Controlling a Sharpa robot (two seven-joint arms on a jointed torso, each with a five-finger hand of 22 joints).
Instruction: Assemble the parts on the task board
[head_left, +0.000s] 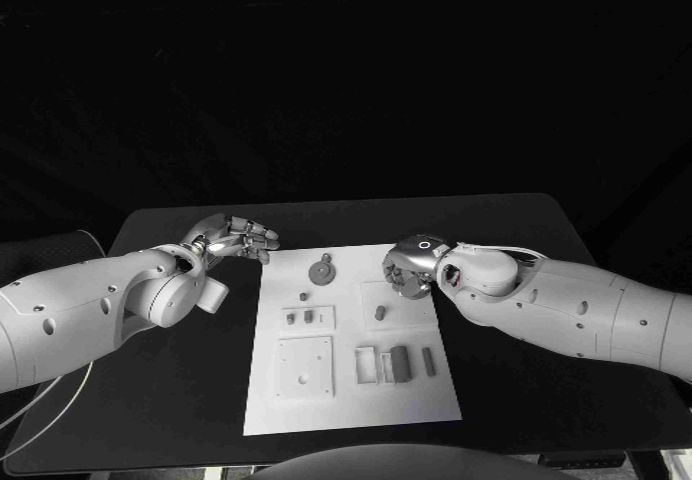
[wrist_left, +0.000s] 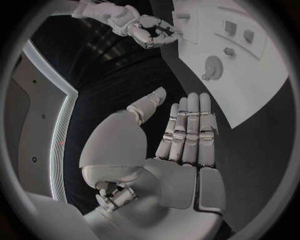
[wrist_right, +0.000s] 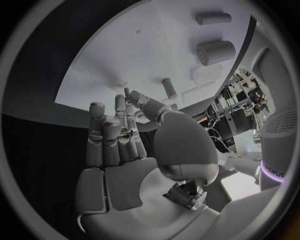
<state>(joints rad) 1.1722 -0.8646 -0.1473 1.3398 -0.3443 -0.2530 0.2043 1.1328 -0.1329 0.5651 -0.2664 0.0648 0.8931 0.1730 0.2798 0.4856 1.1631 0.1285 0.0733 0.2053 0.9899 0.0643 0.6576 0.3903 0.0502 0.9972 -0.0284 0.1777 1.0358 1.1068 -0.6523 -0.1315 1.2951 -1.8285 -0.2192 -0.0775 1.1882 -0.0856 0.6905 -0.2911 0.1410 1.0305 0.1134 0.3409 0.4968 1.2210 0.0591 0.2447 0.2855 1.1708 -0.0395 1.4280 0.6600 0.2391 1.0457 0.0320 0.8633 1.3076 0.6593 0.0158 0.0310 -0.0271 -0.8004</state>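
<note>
The white task board (head_left: 353, 395) lies mid-table with grey parts on it: a round keyed piece (head_left: 322, 270), a short peg (head_left: 379, 312), a square plate (head_left: 306, 365) and upright brackets (head_left: 400, 360). My left hand (head_left: 231, 238) hovers off the board's far left corner. Its fingers (wrist_left: 187, 132) are straight and side by side, the thumb is apart, and it holds nothing. My right hand (head_left: 408, 267) hangs over the board's far right part. Its fingers (wrist_right: 115, 135) are bent in, with the thumb tip against the fingertips. Nothing shows between them. The left wrist view shows this hand (wrist_left: 147, 30) curled beside the board (wrist_left: 250, 90).
Bare black table (head_left: 173, 400) lies on both sides of the board and beyond it. Two small pieces (head_left: 303, 317) sit in a frame left of the peg. The right wrist view shows a thick cylinder (wrist_right: 214, 51) and a peg (wrist_right: 169, 87) on the board (wrist_right: 137, 55).
</note>
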